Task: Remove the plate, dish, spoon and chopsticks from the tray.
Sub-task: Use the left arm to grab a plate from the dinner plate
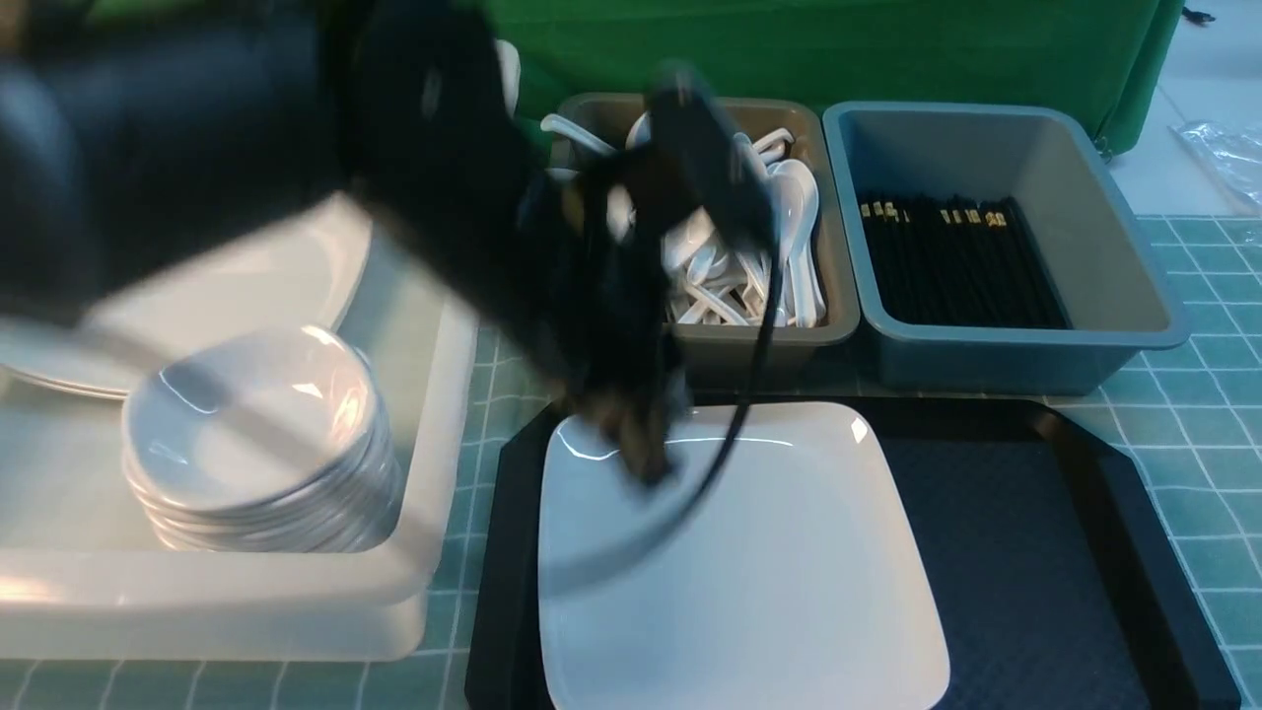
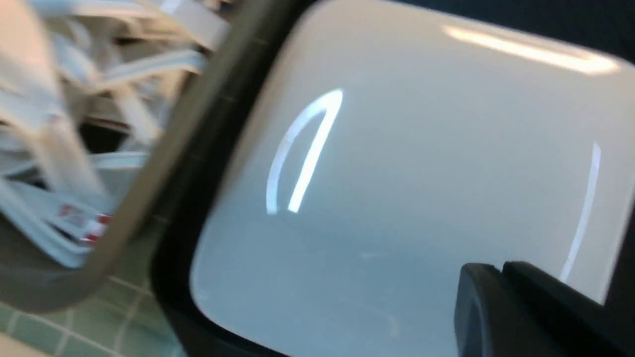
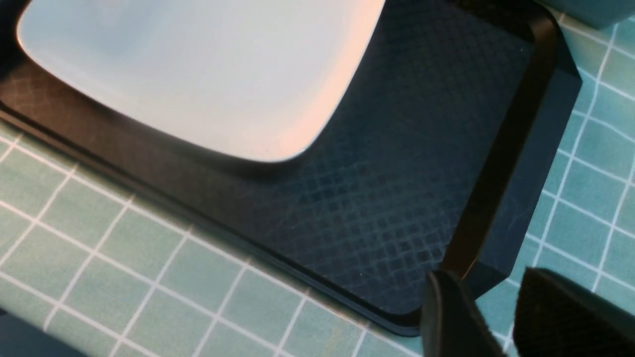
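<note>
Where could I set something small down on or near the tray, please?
The tray has bare floor between the plate and the rim away from the bowls. It is crowded behind the tray, where the spoon bin and chopstick bin stand.

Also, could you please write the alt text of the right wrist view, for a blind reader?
A black rectangular plastic tray bears a glossy white square plate, off to one side. The open right tool reaches in near a tray corner, above a green tiled-pattern surface.
</note>
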You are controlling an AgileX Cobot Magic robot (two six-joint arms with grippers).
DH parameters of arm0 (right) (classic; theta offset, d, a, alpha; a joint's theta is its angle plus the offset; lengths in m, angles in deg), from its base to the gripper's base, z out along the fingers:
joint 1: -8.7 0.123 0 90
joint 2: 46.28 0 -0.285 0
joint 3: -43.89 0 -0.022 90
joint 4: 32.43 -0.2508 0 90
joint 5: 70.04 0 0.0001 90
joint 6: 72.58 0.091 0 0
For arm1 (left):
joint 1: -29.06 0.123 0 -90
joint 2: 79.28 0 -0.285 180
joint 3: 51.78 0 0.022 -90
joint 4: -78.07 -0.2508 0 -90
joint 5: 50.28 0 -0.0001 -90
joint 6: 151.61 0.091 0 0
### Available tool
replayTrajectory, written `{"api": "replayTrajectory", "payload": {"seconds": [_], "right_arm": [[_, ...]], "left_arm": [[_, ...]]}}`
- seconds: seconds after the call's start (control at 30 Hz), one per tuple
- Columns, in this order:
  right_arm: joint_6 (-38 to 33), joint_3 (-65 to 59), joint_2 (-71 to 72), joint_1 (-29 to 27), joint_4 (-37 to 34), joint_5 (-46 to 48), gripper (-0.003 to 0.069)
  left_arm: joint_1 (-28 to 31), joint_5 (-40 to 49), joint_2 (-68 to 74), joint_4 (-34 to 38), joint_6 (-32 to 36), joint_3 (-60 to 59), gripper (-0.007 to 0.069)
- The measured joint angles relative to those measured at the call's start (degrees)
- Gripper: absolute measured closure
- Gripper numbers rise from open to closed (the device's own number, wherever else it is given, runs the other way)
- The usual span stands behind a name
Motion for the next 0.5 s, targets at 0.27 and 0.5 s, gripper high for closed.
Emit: {"api": "replayTrajectory", "payload": {"seconds": [0.27, 0.5], "right_arm": [[0.0, 0.0, 0.0, 0.0, 0.0, -2.5, 0.0421], [1.7, 0.0, 0.0, 0.0, 0.0, -4.4, 0.0421]], "left_arm": [[-2.9, -10.7, -7.6, 2.5, 19.8, -23.6, 0.0358], [-2.9, -24.2, -6.4, 2.4, 28.8, -31.7, 0.007]]}}
